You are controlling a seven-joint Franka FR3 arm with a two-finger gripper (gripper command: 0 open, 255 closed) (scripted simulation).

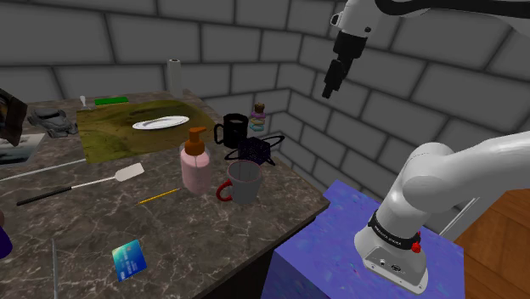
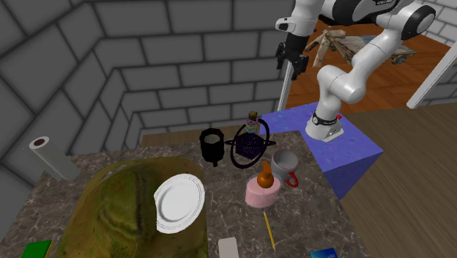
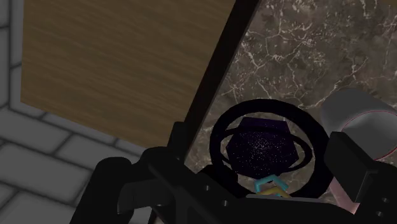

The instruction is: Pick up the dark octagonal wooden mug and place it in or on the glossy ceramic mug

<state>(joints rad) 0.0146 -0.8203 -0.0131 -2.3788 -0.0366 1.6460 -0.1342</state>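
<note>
Nearest you on the marbled surface (image 1: 85,222), the grey mug with a red handle (image 1: 245,183) stands upright, mouth up, just beside a pink pump bottle (image 1: 195,168). Past it and a dark ringed ornament (image 1: 255,149), the black faceted mug (image 1: 234,129) stands upright, handle toward the shoulder view's left. Your pincer (image 1: 329,89) hangs high above, fingers wide apart.

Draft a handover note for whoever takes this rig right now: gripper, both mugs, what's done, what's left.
Gripper: open, empty, high over the table.
Black mug: upright on the table, beside the ringed dark orb.
Grey mug with red handle: upright, next to the pink pump bottle.
Done: nothing yet.
Left: descend, grasp the black mug, set it in the grey mug.
</note>
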